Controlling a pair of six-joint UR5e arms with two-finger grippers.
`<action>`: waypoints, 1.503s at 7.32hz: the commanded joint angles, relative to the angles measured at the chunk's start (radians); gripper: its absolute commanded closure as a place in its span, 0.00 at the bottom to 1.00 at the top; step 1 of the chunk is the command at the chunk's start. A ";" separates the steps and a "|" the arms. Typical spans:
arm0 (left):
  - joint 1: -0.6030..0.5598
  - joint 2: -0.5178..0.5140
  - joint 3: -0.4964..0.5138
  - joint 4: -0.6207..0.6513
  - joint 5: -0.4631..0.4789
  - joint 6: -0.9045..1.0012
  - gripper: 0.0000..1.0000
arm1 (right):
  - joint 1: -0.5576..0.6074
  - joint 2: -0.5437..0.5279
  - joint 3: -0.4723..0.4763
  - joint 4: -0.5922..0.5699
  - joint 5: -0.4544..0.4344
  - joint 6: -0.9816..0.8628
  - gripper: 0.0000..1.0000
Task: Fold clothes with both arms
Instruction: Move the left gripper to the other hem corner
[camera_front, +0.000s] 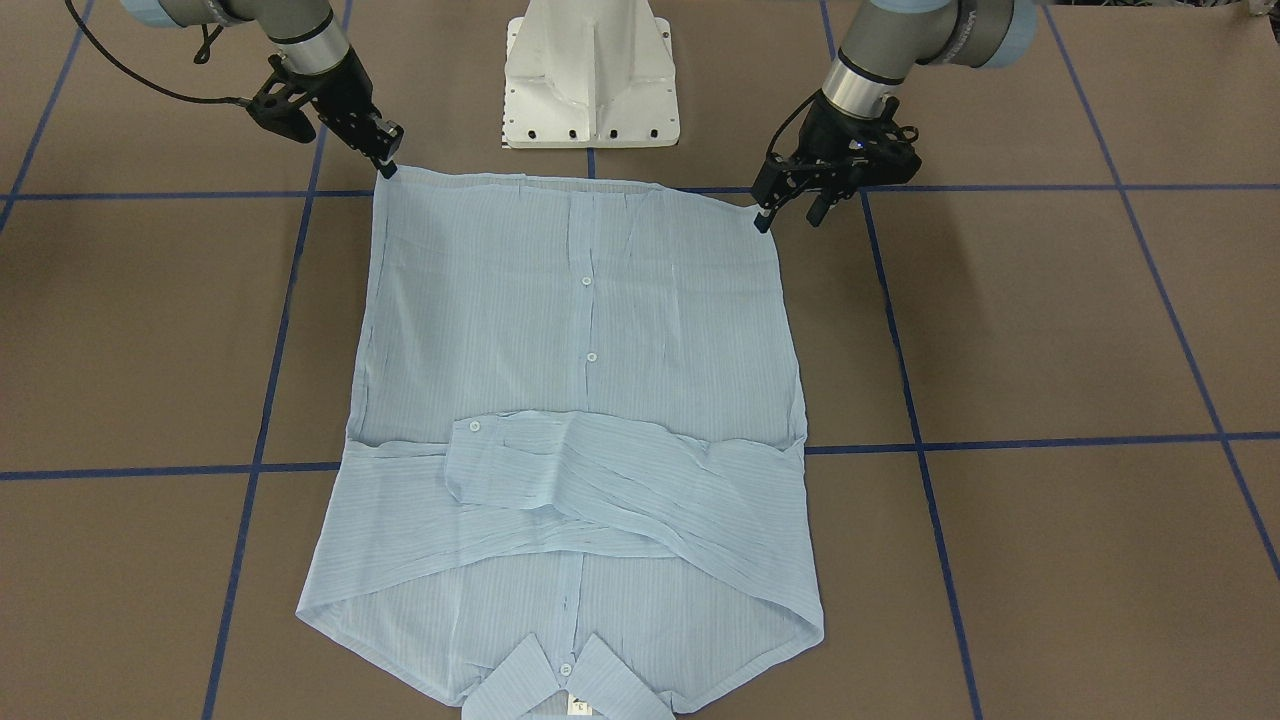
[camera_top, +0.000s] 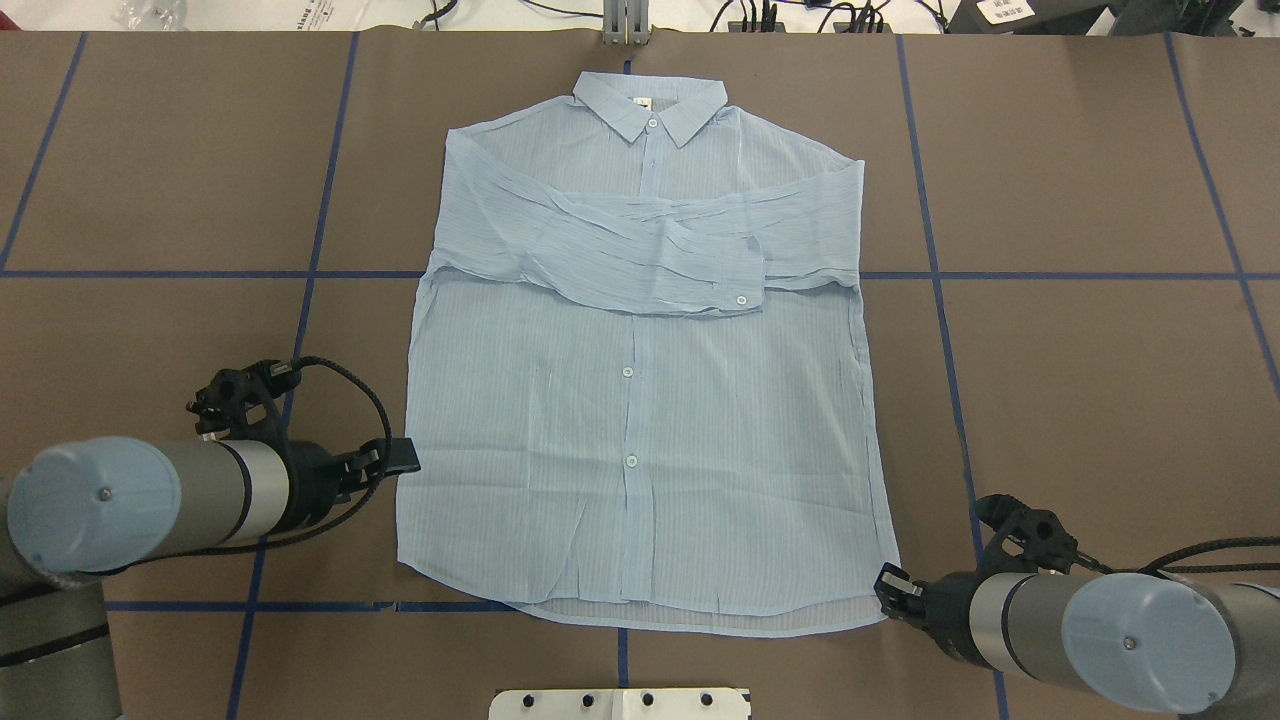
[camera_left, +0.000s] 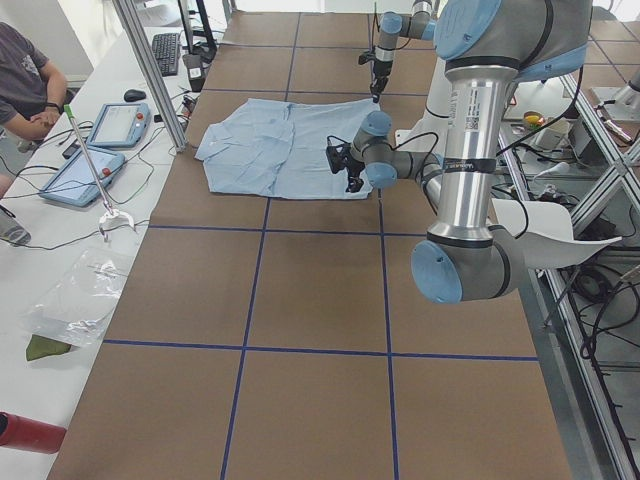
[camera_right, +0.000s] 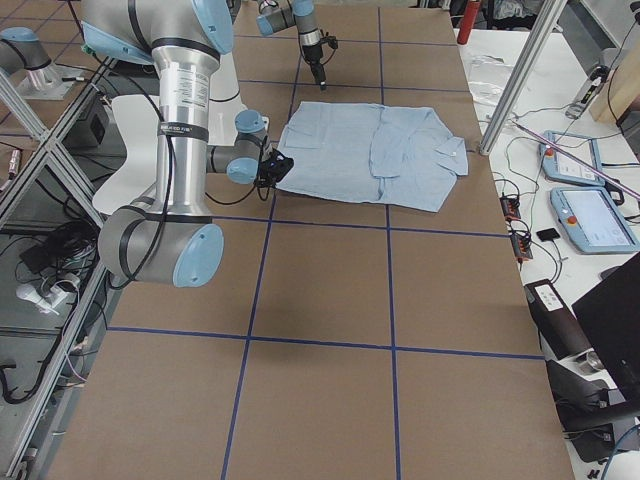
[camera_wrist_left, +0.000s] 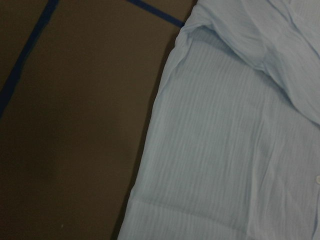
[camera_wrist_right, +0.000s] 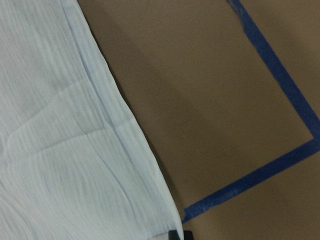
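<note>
The pale-blue striped shirt (camera_front: 580, 330) (camera_top: 640, 400) lies flat and buttoned. Both sleeves are folded across the chest and the collar (camera_top: 650, 105) points away from the robot. My right gripper (camera_front: 387, 165) (camera_top: 886, 584) sits low at the hem's corner on my right. Its black tip (camera_wrist_right: 179, 235) meets that corner and looks shut on the cloth. Held above the table by the hem's other corner, my left gripper (camera_front: 790, 216) (camera_top: 404, 455) has its fingers spread open and holds nothing. The left wrist view shows only the shirt's side edge (camera_wrist_left: 150, 130).
Brown table cover with blue tape lines (camera_top: 640, 274). The white pedestal base (camera_front: 592, 75) stands just behind the hem. A seated person (camera_left: 25, 85), tablets and cables are on the side bench (camera_left: 90, 160) beyond the collar end.
</note>
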 joint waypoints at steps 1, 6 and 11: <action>0.082 -0.003 0.005 0.046 0.021 -0.053 0.21 | -0.001 0.001 0.006 0.000 0.000 -0.002 1.00; 0.114 -0.051 0.068 0.051 0.022 -0.091 0.54 | 0.002 -0.004 0.007 0.000 0.000 -0.002 1.00; 0.114 -0.032 0.067 0.051 0.022 -0.091 1.00 | 0.004 -0.005 0.020 0.000 0.000 -0.002 1.00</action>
